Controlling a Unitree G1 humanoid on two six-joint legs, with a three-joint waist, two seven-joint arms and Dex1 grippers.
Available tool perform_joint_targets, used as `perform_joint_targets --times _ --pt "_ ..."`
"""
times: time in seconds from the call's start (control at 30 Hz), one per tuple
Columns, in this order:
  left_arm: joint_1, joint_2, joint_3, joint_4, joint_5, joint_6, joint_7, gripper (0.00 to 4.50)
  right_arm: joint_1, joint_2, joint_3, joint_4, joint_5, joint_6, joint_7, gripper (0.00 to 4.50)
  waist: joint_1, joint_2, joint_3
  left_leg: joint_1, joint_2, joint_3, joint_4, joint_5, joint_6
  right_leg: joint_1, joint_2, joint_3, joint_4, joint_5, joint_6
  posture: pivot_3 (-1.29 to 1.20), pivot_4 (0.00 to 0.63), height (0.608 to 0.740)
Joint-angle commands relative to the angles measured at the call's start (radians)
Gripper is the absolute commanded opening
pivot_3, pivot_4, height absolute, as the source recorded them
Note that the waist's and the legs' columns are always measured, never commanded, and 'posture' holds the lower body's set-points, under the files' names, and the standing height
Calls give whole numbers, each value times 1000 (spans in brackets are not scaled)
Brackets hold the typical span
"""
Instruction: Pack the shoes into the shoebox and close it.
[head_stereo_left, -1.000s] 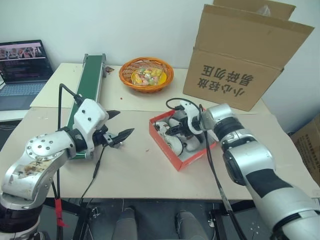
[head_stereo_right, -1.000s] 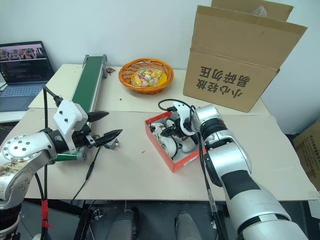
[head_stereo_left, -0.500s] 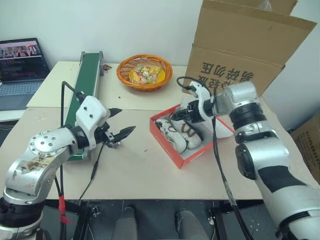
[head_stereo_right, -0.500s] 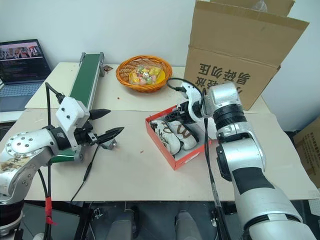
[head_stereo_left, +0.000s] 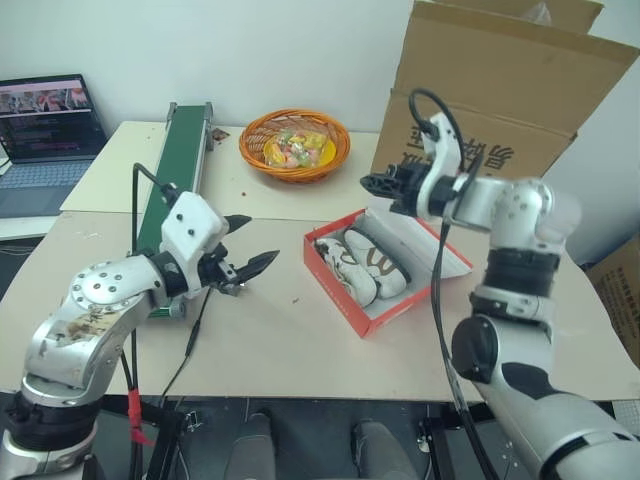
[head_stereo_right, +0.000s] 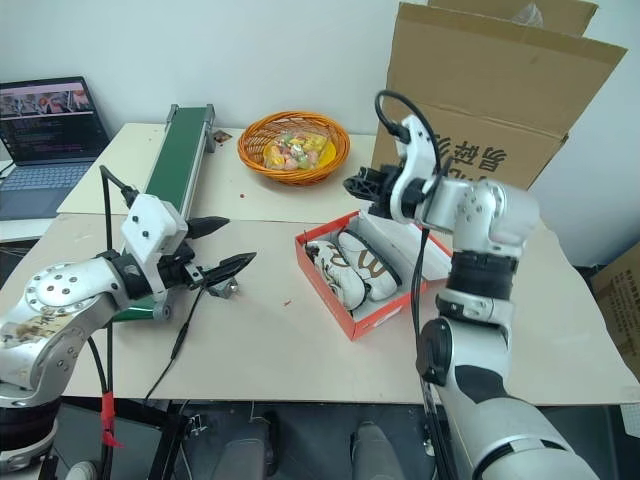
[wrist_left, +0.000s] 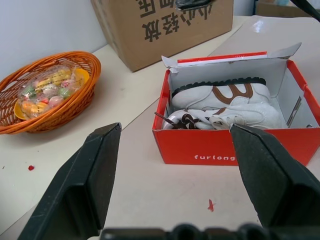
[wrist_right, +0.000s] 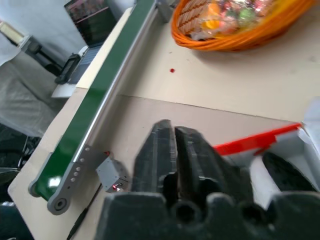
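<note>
Both shoes (head_stereo_left: 362, 262) are lying side by side inside the shoebox (head_stereo_left: 385, 318), which is sitting open on the table (head_stereo_left: 300, 345) in front of the big brown carton (head_stereo_left: 500, 90); through the left wrist view the white uppers, brown trim and dark laces are showing over the near red wall, so the packing half of the job is looking finished. What is remaining is the closing: the lid (head_stereo_left: 425, 245) is raised up along the far right side of the box, its white inside showing (the hinge itself is hard to make out). The right gripper (head_stereo_left: 372, 184) is hovering in the air above and behind the box with its two black fingers pressed together and nothing between them, touching neither shoes nor lid. The left gripper (head_stereo_left: 247, 245) is waiting well to the left of the box, beside the green conveyor (head_stereo_left: 180, 160), its fingers spread wide and holding nothing.
</note>
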Motion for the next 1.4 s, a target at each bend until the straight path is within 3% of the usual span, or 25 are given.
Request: perform_joint_targets --times 0.03,0.2,0.4,0.43,0.53,0.67,0.77,1.1,1.27,1.4 --pt "-20 -40 -44 2 23 -35 15 3732 95 -109 8 -109 21 -130 57 39 3 0 0 0 0 0 0 0 0 0 0 0 0 0 0 0 150 721" --pt "8 -88 -102 14 57 -69 21 3732 243 -285 -45 -156 51 -241 154 39 8 0 0 0 0 0 0 0 0 1 0 0 -1 -1 1 0 150 721" --pt "13 -154 -155 44 67 -100 5 3732 419 -563 -145 -55 117 -376 404 39 11 2 2 1 0 0 2 0 0 2 0 1 -1 -2 3 0 150 721" --pt "12 -158 -159 48 67 -101 1 3732 442 -585 -139 -37 120 -386 429 39 10 2 2 2 0 0 2 0 0 4 0 1 -1 -3 5 0 150 721" --pt "-2 -134 -195 71 82 -96 -34 3732 615 -658 38 -54 54 -517 591 39 0 1 2 6 0 0 3 0 0 7 0 2 -2 -5 8 0 150 721" --pt "-27 -115 -227 95 108 -96 -64 3732 661 -635 202 -21 -5 -642 649 39 -23 2 2 10 -1 0 3 0 0 10 0 4 -2 -5 9 0 150 721" --pt "-44 -126 -234 91 95 -89 -78 3732 562 -552 295 123 -95 -733 560 39 -37 2 3 10 -2 0 7 0 0 10 0 5 -2 -5 10 0 150 721" --pt "-58 -114 -224 78 84 -75 -104 3732 327 -435 367 566 -234 -1013 481 39 -18 1 4 7 -2 0 7 -1 2 10 -1 5 -3 -4 11 0 150 721" --pt "-69 -114 -213 84 88 -78 -104 3732 253 -365 336 708 -218 -1071 475 39 -22 1 4 8 -2 0 9 -1 2 12 0 5 -3 -4 11 0 150 721" --pt "-64 -111 -210 76 90 -76 -102 3732 234 -312 161 660 -21 -988 515 39 -26 1 4 8 -2 -1 8 -1 2 13 0 4 -3 -4 11 0 150 721"
